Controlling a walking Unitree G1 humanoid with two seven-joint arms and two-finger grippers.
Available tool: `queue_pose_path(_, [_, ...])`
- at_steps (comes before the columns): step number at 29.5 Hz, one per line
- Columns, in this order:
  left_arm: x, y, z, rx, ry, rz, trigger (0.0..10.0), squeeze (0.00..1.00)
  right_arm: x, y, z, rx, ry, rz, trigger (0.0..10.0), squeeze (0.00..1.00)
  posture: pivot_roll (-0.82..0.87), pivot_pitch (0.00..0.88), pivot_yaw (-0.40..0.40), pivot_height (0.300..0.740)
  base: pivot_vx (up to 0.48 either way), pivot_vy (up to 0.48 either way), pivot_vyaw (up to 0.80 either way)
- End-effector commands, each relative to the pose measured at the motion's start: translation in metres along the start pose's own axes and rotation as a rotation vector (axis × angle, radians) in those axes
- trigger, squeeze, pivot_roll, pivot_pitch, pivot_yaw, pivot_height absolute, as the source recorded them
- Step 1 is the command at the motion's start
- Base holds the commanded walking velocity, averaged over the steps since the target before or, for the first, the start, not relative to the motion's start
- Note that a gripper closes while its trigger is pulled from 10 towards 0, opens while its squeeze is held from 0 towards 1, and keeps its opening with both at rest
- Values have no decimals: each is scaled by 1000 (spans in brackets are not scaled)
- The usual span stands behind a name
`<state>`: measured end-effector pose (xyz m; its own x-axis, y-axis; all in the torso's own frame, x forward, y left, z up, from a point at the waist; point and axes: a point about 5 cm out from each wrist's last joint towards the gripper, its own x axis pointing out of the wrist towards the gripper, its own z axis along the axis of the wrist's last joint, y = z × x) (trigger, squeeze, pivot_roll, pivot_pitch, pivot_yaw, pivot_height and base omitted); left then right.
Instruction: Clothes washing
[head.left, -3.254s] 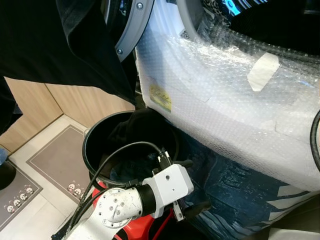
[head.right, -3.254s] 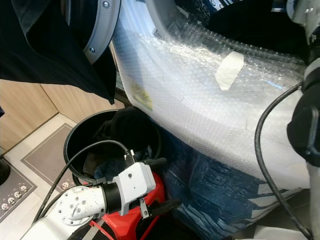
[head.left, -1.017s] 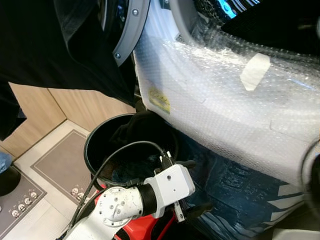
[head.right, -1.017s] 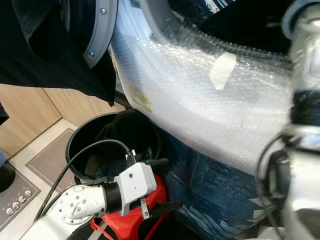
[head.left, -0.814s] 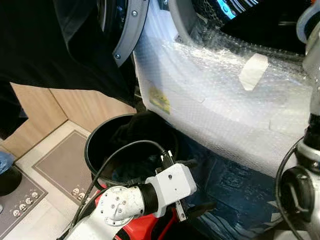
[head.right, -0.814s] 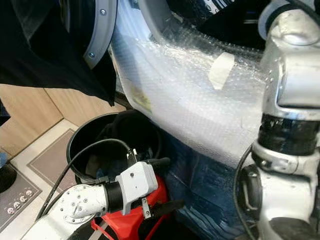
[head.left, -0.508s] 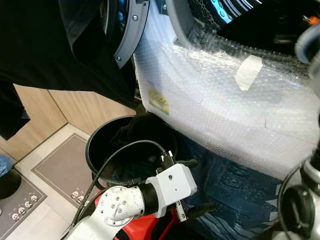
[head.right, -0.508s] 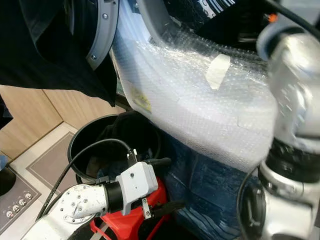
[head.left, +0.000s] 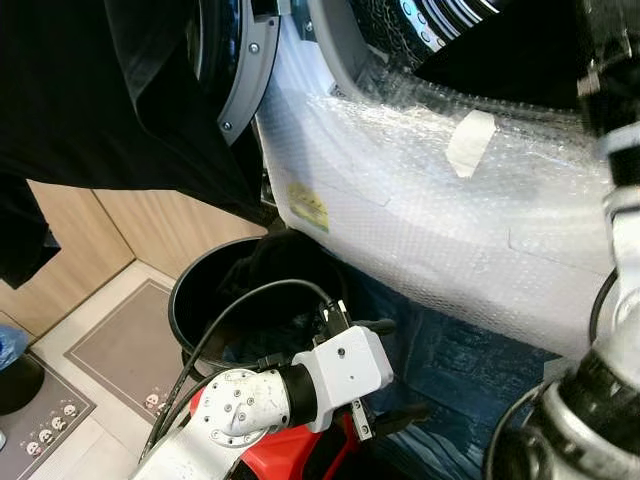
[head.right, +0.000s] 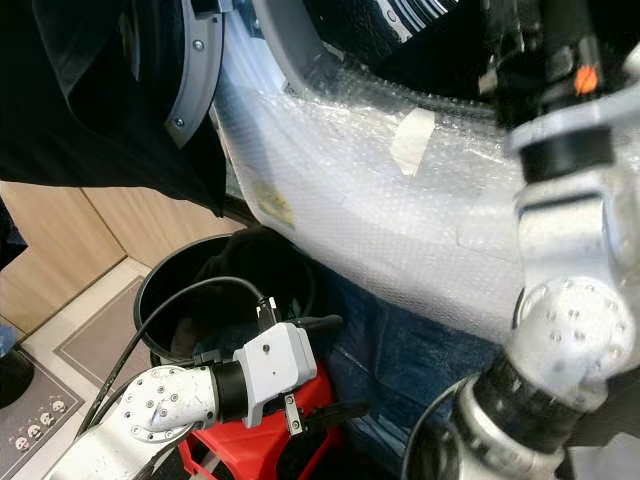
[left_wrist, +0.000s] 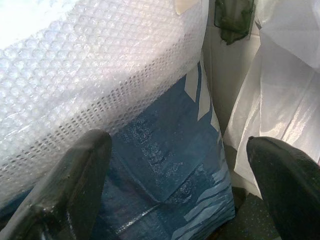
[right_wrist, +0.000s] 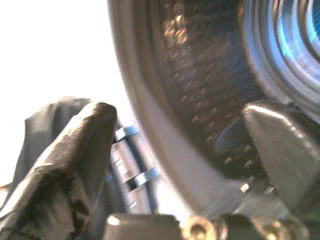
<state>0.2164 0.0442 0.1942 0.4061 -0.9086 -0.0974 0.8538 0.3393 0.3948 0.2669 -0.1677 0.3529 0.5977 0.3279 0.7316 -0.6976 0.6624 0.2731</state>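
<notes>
A bubble-wrapped white washing machine (head.left: 440, 220) stands door open, dark clothes (head.left: 270, 262) heaped in the black bucket (head.left: 190, 300) below.

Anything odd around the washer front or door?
Yes. The washing machine's front panel is wrapped in bubble wrap with a strip of tape on it, like packing left on. A black garment hangs over the open door, draping above the black bucket of dark clothes.

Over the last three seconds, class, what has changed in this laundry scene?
The right arm has risen into view, lifting the right hand, open, to the washing machine drum. The left hand stays open and empty beside the black laundry bucket; clothes remain inside it.
</notes>
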Motion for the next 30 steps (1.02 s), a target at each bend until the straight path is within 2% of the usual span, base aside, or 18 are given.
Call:
queue_pose_path(1, [-2, 4, -2, 4, 2, 18, 10000, 0, -7, 4, 0, 35, 4, 56, 10000, 0, -94, 120, 46, 740, 0, 0, 0])
queue_pose_path(2, [-4, 6, -7, 9, 21, 48, 10000, 0, -17, -4, -9, 68, 46, 39, 10000, 0, -84, 111, 51, 740, 0, 0, 0])
queue_pose_path(3, [-4, 6, -7, 9, 21, 48, 10000, 0, -17, -4, -9, 68, 46, 39, 10000, 0, -84, 111, 51, 740, 0, 0, 0])
queue_pose_path(6, [-7, 12, -18, 30, 41, 132, 10000, 0, -27, -6, -16, 151, 90, 91, 10000, 0, -81, 105, 55, 740, 0, 0, 0])
queue_pose_path(7, [-11, 19, -23, -3, 40, 219, 10000, 0, -36, -3, -19, 173, 156, 177, 10000, 0, -79, 101, 57, 740, 0, 0, 0])
queue_pose_path(9, [-15, 27, -26, -49, 27, 301, 10000, 0, -45, 2, -21, 164, 229, 271, 10000, 0, -78, 96, 60, 740, 0, 0, 0])
queue_pose_path(13, [-26, 41, -30, -137, -8, 414, 10000, 0, -64, 6, -32, 176, 382, 374, 10000, 0, -71, 90, 63, 740, 0, 0, 0])
queue_pose_path(14, [-33, 50, -33, -142, -23, 504, 10000, 0, -83, 10, -39, 187, 506, 455, 10000, 0, -64, 85, 65, 740, 0, 0, 0])
queue_pose_path(15, [-37, 54, -35, -142, -26, 545, 10000, 0, -90, 10, -42, 194, 556, 477, 10000, 0, -61, 82, 68, 740, 0, 0, 0])
queue_pose_path(18, [-43, 59, -38, -153, -50, 615, 10000, 0, -103, 11, -48, 227, 667, 520, 10000, 0, -55, 77, 69, 740, 0, 0, 0])
queue_pose_path(19, [-43, 59, -38, -153, -50, 615, 10000, 0, -103, 11, -48, 227, 667, 520, 10000, 0, -55, 77, 69, 740, 0, 0, 0])
queue_pose_path(21, [-49, 62, -43, -158, -53, 675, 10000, 0, -115, 8, -56, 205, 775, 544, 10000, 0, -54, 73, 72, 740, 0, 0, 0])
queue_pose_path(28, [-60, 70, -59, -276, -71, 777, 10000, 0, -131, -7, -76, 119, 915, 500, 10000, 0, -43, 55, 73, 740, 0, 0, 0])
queue_pose_path(30, [-62, 71, -63, -287, -65, 791, 10000, 0, -134, -10, -79, 96, 938, 487, 10000, 0, -43, 55, 74, 740, 0, 0, 0])
